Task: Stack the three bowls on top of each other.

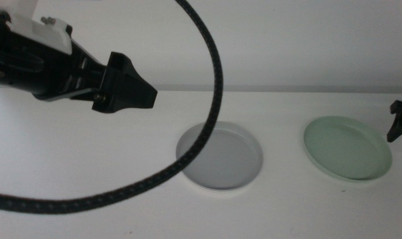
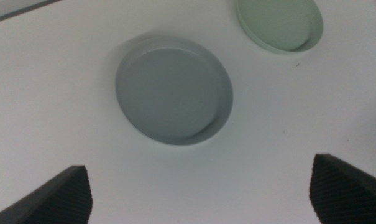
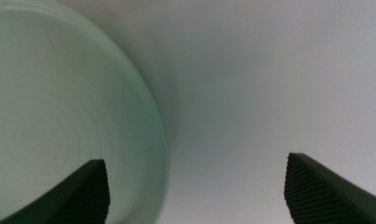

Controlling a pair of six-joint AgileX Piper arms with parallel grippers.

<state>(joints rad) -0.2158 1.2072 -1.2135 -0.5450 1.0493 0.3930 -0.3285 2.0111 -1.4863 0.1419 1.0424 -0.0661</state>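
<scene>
A plain white tabletop (image 1: 88,179) runs back to a pale wall (image 1: 307,40), the seam between them crossing the middle view a little above the bowls.

Two bowls show. The grey bowl (image 1: 220,157) sits near the middle of the tabletop, and seen from the left wrist it appears to rest straight on the white surface. The pale green bowl (image 1: 347,147) lies to its right, well apart from it, with bare tabletop between the two. Both lie flat, mouths up.

One black braided cable (image 1: 207,126) loops down from the top of the middle view, crosses in front of the grey bowl's left edge and runs off to the lower left.

The left gripper (image 1: 131,89) hangs in the air over the left half of the tabletop, up and left of the grey bowl, touching nothing; from its wrist camera its jaws stand wide apart with nothing between them. The right gripper (image 1: 400,121) shows only as a dark tip at the right edge, just beside the green bowl's right rim. Its jaws are also spread and empty, one over the green bowl's rim, the other over bare tabletop.

Open surface lies in front of both bowls and on the whole left side.
</scene>
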